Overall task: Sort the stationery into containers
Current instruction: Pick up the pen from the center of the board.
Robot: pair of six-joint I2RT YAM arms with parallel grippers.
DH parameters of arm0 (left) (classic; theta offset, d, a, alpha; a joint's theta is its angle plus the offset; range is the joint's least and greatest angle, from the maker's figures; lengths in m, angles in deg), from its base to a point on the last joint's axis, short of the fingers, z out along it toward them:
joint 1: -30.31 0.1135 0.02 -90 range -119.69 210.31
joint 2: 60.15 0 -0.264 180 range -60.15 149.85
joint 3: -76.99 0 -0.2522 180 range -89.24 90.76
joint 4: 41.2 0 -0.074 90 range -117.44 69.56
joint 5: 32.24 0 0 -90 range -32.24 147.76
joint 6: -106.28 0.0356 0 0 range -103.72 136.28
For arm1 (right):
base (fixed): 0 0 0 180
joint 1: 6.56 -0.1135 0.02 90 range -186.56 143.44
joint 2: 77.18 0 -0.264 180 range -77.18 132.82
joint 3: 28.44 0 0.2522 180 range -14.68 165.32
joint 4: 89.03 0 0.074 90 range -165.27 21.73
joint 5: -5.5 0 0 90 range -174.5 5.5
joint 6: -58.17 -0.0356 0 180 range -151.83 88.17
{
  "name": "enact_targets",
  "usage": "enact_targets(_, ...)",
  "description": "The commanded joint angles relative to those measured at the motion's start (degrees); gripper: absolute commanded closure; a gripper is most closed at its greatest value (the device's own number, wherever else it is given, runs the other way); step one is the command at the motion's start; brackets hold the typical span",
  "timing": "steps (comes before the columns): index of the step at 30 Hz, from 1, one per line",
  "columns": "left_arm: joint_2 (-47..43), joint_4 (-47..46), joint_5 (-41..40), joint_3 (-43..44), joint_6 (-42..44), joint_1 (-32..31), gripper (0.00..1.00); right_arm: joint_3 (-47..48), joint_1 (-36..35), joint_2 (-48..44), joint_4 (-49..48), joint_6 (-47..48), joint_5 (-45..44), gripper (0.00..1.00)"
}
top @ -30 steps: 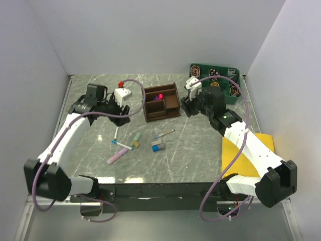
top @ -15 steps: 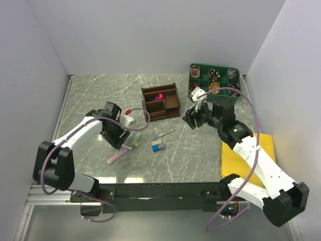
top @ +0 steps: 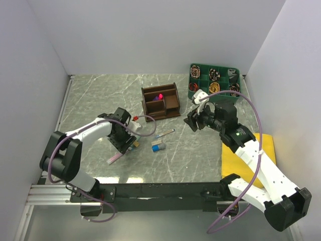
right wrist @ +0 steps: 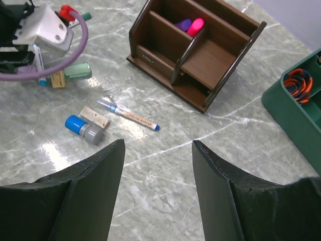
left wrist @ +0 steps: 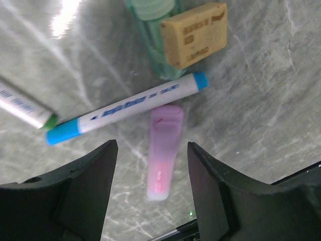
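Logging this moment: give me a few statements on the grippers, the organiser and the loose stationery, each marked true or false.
1. The left gripper and the right gripper are both open and hold nothing. True.
2. The organiser is empty. False: a bright pink highlighter and a purple highlighter stand in a rear compartment.
3. A pale pink highlighter lies on the table below the left gripper. True.
4. The tan eraser is inside the organiser. False: it lies on the table beside a teal highlighter.
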Motion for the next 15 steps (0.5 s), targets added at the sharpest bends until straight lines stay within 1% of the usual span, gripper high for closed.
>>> enact_targets(1, 2.22, -2.7, 0.03, -1.1, -2.68, -1.5, 0.37, 0.3, 0.27, -0.95, -0.45, -0.54, -1.24, 0.36)
enact_targets(4, 4.07, -4.28, -1.37, -0.93, -3.56, -1.59, 0.41, 0.57, 0.54, -0.69, -0.44, -0.46, -1.86, 0.36)
enact_targets(5, 4.42, -4.8, -1.56, -0.84, -4.0, -1.59, 0.44, 0.57, 0.54, -0.43, -0.62, -0.54, -2.12, 0.36)
enact_targets(6, 5.03, -5.07, -1.3, -0.66, -4.18, -1.59, 0.5, 0.74, 0.63, -0.34, -0.53, -0.54, -2.12, 0.36)
enact_targets(8, 5.39, -5.16, 0.19, -0.4, -4.44, -1.68, 0.67, 0.83, 0.71, -0.17, -0.79, -0.72, -2.39, 0.37)
enact_targets(10, 5.48, -4.11, 1.51, -0.22, -3.83, -1.68, 0.78, 0.57, 0.71, -0.16, -0.97, -0.63, -2.56, 0.37)
enact_targets(11, 5.31, -3.23, 2.91, -0.13, -3.39, -1.68, 0.87, 0.48, 0.71, -0.08, -1.06, -0.54, -2.65, 0.37)
enact_targets(13, 4.08, -0.95, 4.41, 2.14, -1.73, -1.59, 0.92, 0.22, 0.8, 0.01, -1.23, -0.46, -3.0, 0.37)
enact_targets(14, 3.2, 2.28, 5.55, 3.28, -0.67, -1.59, 0.95, 0.13, 0.8, 0.1, -1.41, -0.28, -3.09, 0.37)
enact_targets(15, 1.28, 3.79, 7.21, 6.43, 0.12, -1.59, 0.96, -0.13, 0.8, 0.28, -1.5, 0.07, -3.44, 0.37)
